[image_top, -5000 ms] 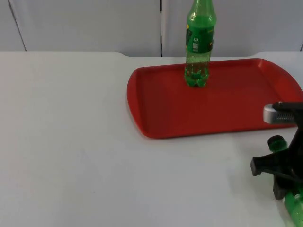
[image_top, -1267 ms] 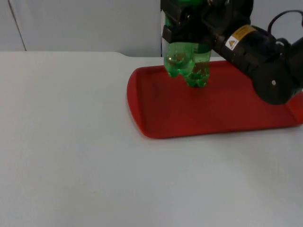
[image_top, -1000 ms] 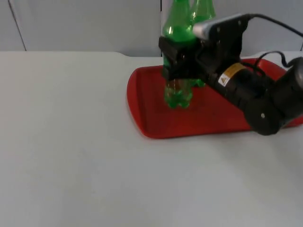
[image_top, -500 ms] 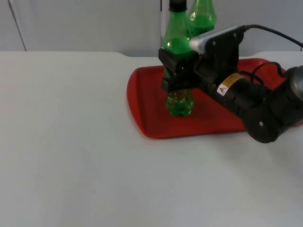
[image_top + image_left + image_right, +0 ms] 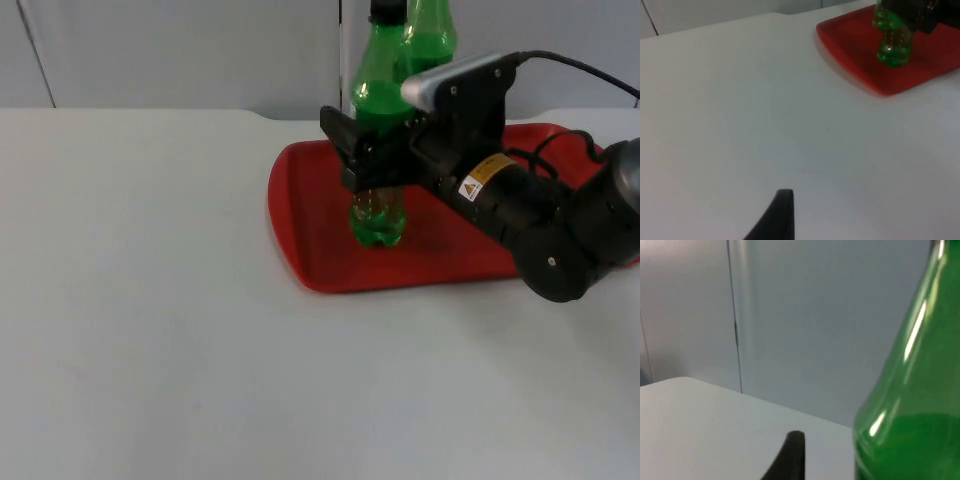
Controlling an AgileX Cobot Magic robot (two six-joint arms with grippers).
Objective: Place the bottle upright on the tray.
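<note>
The green plastic bottle with a black cap [image 5: 377,150] stands upright on the red plastic tray [image 5: 330,250], near the tray's left end, in the upper middle of the top view. The right tool [image 5: 372,165] is open around the bottle's middle. A second green bottle [image 5: 428,40] stands just behind it. The tray rests on the white desk [image 5: 150,300]. The left tool [image 5: 775,220] waits over the desk, well apart from the tray; I cannot tell its grip.
</note>
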